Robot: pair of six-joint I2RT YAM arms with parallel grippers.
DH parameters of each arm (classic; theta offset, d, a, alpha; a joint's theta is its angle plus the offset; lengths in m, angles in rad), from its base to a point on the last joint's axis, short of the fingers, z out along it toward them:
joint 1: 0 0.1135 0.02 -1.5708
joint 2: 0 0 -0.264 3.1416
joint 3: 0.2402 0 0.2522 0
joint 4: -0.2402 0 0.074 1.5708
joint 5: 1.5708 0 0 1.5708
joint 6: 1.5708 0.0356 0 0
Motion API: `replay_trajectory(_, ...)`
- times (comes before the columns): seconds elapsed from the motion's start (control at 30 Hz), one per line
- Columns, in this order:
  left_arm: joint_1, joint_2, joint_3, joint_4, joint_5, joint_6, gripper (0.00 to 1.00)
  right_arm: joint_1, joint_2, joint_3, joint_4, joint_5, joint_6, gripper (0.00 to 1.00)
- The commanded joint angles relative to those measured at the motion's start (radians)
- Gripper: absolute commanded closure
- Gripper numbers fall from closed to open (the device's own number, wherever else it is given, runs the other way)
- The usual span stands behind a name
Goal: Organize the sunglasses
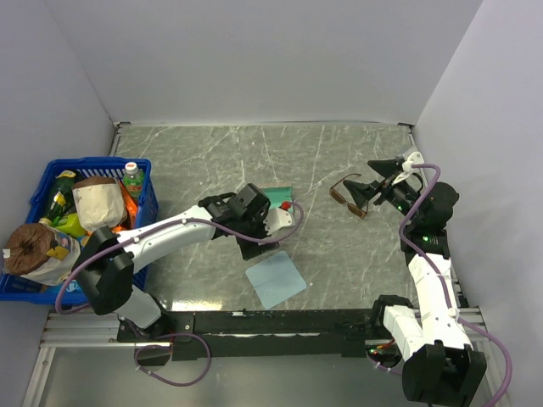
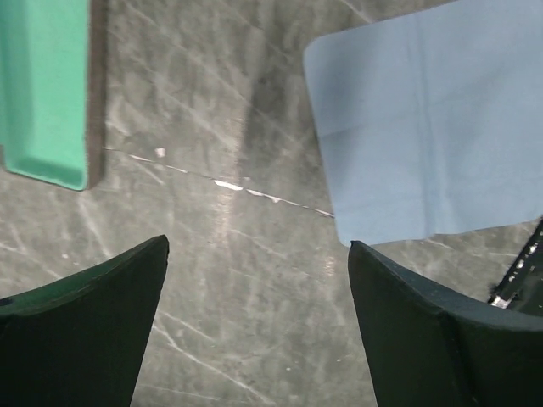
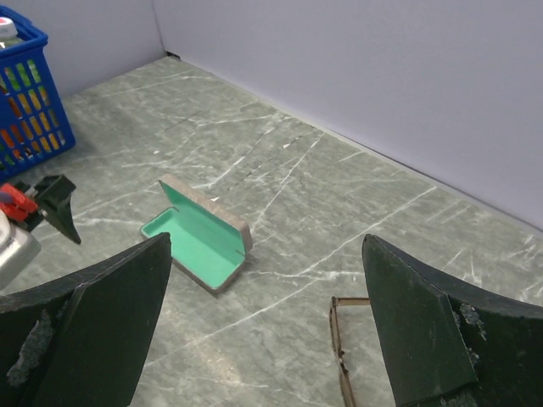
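Right pincer (image 1: 371,180) is hanging wide apart and holding nothing, just beside the sunglasses (image 1: 349,197), which are lying on the table (image 1: 212,153) right of centre in the overhead view, temples apparently unfolded. Left pincer (image 2: 257,246) is likewise gaping and gripping nothing, hovering over the table between case and cloth. (KL)

Is any part of the task looking done? (MR)

Very little, by my judgement — the sunglasses are sitting outside the case (image 3: 199,242), well apart from it, and nothing is touching them. I am reading the step in hand as the approach for a first pick. (KL)

What is remaining, then? (MR)

Probably grasping the pair, folding the temples if needed, laying it in the case and closing the lid. Whether the cloth (image 1: 274,280) is going in too, I cannot tell. It is lying flat at lower centre of the overhead view, near the left pincer. (KL)

Containers? (MR)

Case is lying open at the centre of the overhead view with its teal lining facing up. The right wrist view is showing its tray with nothing inside, and from above the left arm is partly hiding it. Basket (image 1: 144,178) at the left edge is holding bottles, a paper bag and other packets, crowded together — none of it appearing to belong to this task. (KL)
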Motion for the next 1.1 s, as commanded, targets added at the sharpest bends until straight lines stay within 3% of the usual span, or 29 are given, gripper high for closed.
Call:
replay_trajectory(0.0,-0.028,0.007,-0.032,0.011,0.027,-0.053,0.1,-0.01,-0.007,0.004,0.052,-0.03,0.015,0.0)
replay_trajectory(0.67,-0.131,0.116,-0.145,0.13,-0.168,-0.053,0.11,-0.018,-0.003,-0.002,0.061,-0.051,0.023,0.0)
replay_trajectory(0.83,-0.14,0.14,-0.156,0.158,-0.215,-0.045,0.16,-0.019,-0.003,-0.007,0.072,-0.054,0.032,0.0)
replay_trajectory(1.07,-0.145,0.169,-0.171,0.173,-0.289,-0.036,0.33,-0.018,0.0,-0.009,0.076,-0.057,0.037,0.0)
